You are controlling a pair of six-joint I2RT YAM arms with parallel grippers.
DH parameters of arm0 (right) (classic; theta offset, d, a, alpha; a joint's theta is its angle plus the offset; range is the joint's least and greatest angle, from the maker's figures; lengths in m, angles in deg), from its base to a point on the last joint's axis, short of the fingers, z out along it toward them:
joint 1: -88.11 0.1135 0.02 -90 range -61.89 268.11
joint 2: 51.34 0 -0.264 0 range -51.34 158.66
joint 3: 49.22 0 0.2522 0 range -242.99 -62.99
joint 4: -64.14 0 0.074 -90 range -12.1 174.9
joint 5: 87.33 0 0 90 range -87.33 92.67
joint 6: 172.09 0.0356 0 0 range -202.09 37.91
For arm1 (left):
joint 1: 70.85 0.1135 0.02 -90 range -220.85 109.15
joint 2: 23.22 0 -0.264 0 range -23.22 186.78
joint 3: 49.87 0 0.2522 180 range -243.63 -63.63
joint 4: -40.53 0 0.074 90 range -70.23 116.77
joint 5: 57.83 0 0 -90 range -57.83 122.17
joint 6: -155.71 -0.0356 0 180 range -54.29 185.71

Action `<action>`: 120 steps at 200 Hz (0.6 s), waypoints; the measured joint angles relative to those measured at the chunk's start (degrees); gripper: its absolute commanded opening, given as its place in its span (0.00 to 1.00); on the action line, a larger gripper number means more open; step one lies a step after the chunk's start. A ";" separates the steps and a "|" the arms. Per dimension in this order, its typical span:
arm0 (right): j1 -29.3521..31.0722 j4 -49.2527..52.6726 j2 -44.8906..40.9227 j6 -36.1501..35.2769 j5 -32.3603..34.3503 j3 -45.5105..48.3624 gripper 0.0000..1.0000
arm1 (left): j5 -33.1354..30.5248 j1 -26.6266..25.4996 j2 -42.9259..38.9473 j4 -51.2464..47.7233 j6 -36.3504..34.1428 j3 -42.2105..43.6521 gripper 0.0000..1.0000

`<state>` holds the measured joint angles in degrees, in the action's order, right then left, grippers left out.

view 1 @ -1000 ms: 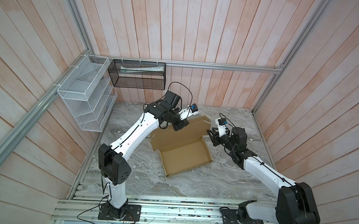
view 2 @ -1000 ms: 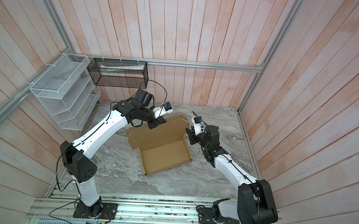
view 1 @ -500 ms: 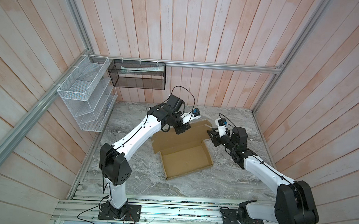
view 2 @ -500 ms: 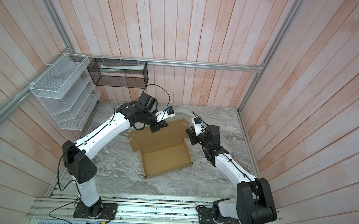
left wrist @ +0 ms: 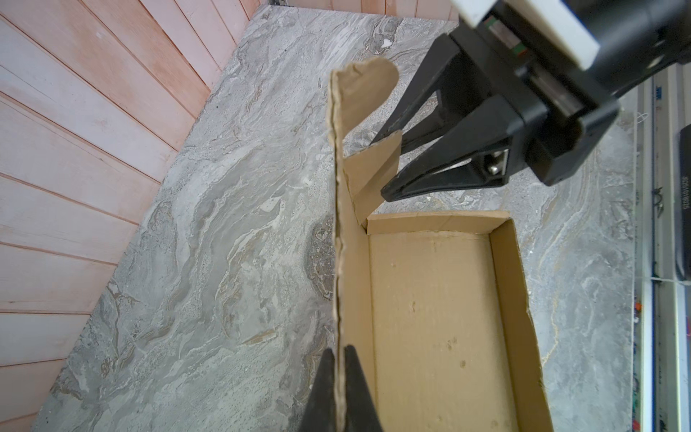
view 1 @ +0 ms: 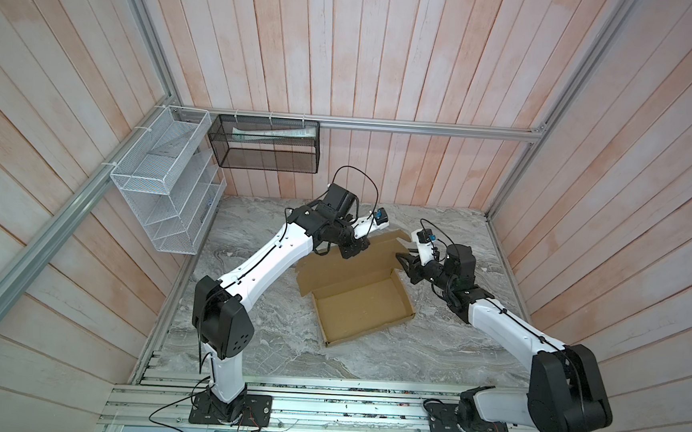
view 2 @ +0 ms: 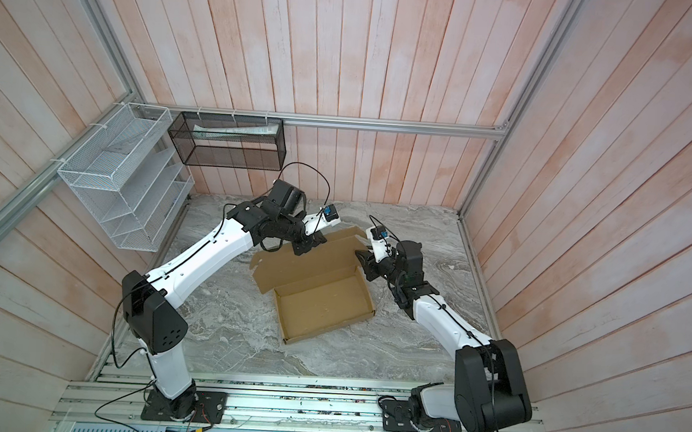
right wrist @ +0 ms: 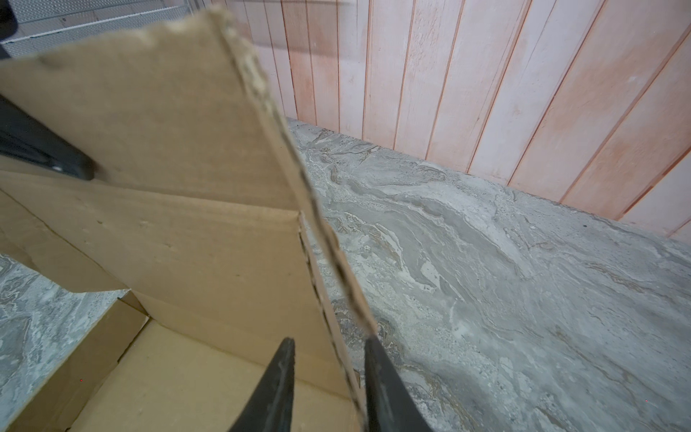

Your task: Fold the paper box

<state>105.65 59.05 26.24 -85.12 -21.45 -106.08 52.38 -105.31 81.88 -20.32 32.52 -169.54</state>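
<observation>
Tan cardboard paper box point(view 1: 361, 305) | lid edge is clamped by left gripper point(left wrist: 339, 353) | side flap is straddled by part-open right gripper point(right wrist: 329, 342) | bare table point(view 1: 431, 348) is seen around

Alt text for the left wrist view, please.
The left gripper is clamped on the raised lid edge of the paper box, whose open tray lies on the marble table. Beyond, the right gripper straddles a side flap, jaws open.
</observation>
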 measured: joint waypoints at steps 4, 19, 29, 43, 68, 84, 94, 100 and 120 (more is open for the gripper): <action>0.00 0.00 -0.02 0.02 -0.02 0.00 0.30 | -0.09 -0.02 0.00 0.09 0.00 0.00 0.00; 0.07 0.00 -0.02 0.04 0.02 0.00 0.27 | -0.15 -0.13 0.00 0.26 0.00 0.00 0.00; 0.15 0.00 -0.04 0.22 0.07 0.00 0.26 | -0.33 -0.20 0.00 0.39 0.00 0.00 0.00; 0.31 0.02 -0.17 0.44 0.31 0.02 0.22 | -0.48 -0.28 0.00 0.44 0.00 0.00 0.00; 0.68 -0.48 -0.96 1.16 1.86 0.42 0.17 | -0.79 -0.50 0.00 0.90 0.00 0.22 0.00; 0.76 -1.31 -1.84 1.73 3.32 1.16 0.15 | -0.79 -0.61 0.00 1.18 0.02 0.48 0.00; 0.79 -1.81 -2.40 1.81 4.24 1.75 0.14 | -0.79 -0.61 0.00 1.36 0.04 0.68 0.00; 0.81 -2.14 -2.73 1.95 4.81 2.08 0.13 | -0.79 -0.61 0.00 1.49 0.04 0.83 0.00; 0.85 -2.58 -3.08 2.19 5.68 2.58 0.13 | -0.81 -0.61 0.00 1.81 0.09 1.01 0.00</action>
<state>106.51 56.47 23.16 -82.94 -15.77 -103.50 51.57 -105.92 81.88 -18.51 32.60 -168.53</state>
